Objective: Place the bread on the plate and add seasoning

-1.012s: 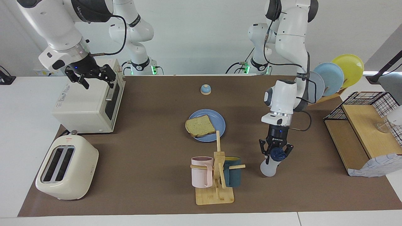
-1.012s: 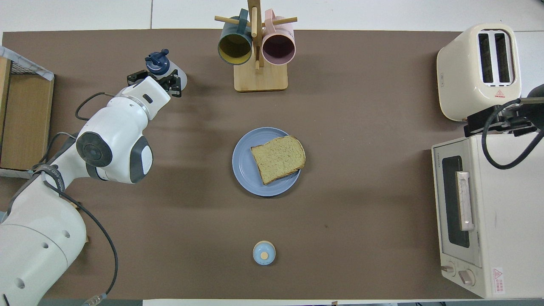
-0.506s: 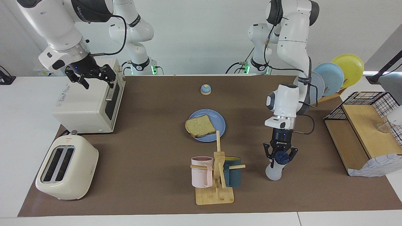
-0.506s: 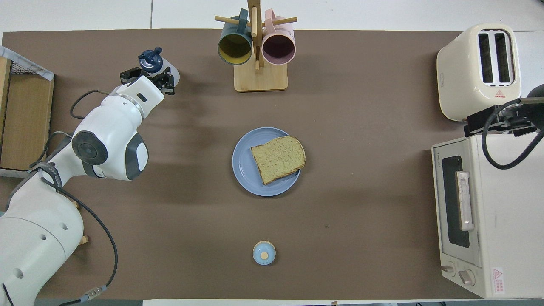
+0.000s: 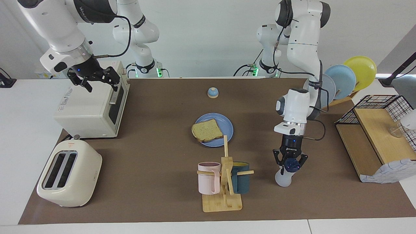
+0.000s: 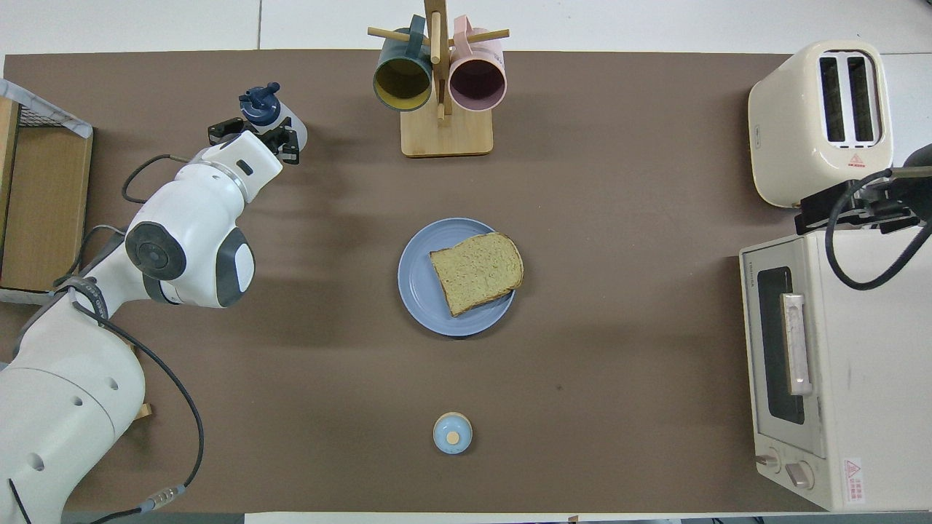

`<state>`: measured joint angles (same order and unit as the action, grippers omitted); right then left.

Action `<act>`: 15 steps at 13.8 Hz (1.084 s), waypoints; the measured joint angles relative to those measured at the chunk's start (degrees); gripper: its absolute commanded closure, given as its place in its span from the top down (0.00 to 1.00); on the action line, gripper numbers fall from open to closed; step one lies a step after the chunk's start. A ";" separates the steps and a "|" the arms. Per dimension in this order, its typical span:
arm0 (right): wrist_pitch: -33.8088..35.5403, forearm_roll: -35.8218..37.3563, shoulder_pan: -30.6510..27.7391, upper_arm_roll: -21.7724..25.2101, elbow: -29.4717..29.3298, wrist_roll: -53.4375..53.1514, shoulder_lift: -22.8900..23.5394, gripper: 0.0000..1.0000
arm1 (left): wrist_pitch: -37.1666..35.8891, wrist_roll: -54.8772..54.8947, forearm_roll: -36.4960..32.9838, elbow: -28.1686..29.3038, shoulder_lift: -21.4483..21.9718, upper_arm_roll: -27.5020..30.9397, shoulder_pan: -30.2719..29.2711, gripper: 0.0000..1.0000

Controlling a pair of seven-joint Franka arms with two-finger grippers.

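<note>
Facing view: left gripper (image 5: 290, 163) clamped on the seasoning (image 5: 286, 174) by its body, bottle tilted near the counter (image 5: 156, 156) edge farthest from the robots; grip may slip or swing. Right gripper (image 5: 94, 79) wide, waiting over the oven (image 5: 87, 110). Overhead view: bread (image 6: 477, 271) on plate (image 6: 422, 291) mid-counter, overhanging the rim; seasoning may land off-target.

The table (image 5: 156, 152) is covered in brown. The plate (image 5: 227, 125) is blue, and the bread (image 5: 206, 130) on it is pale tan with a dark brown crust. The seasoning (image 5: 286, 175) is whitish with a dark blue cap. One mug (image 5: 208, 178) is coloured pink, the other mug (image 5: 241, 182) dark teal with yellow inside. The toaster (image 5: 69, 173) and the oven (image 5: 91, 105) are cream. The bell (image 5: 213, 93) is light blue. Both arms are white, with black grippers.
</note>
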<state>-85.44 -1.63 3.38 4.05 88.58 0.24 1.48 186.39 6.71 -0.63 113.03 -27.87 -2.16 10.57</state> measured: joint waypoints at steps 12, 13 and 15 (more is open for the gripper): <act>0.00 0.00 0.00 0.00 0.00 0.00 0.00 1.00 | -1.49 0.05 0.00 1.33 0.35 -0.13 -0.63 1.00; 0.00 0.00 0.00 0.00 0.00 0.00 0.00 1.00 | -1.46 0.05 0.00 3.17 1.65 -0.23 -0.60 1.00; 0.00 0.00 0.00 -0.01 0.00 0.00 0.00 1.00 | -1.44 0.04 -0.01 8.88 6.32 -0.56 -0.42 1.00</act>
<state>-85.44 -1.63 3.39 4.04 88.58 0.24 1.48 184.95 6.75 -0.64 121.90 -21.55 -2.73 10.15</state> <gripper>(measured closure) 0.000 0.000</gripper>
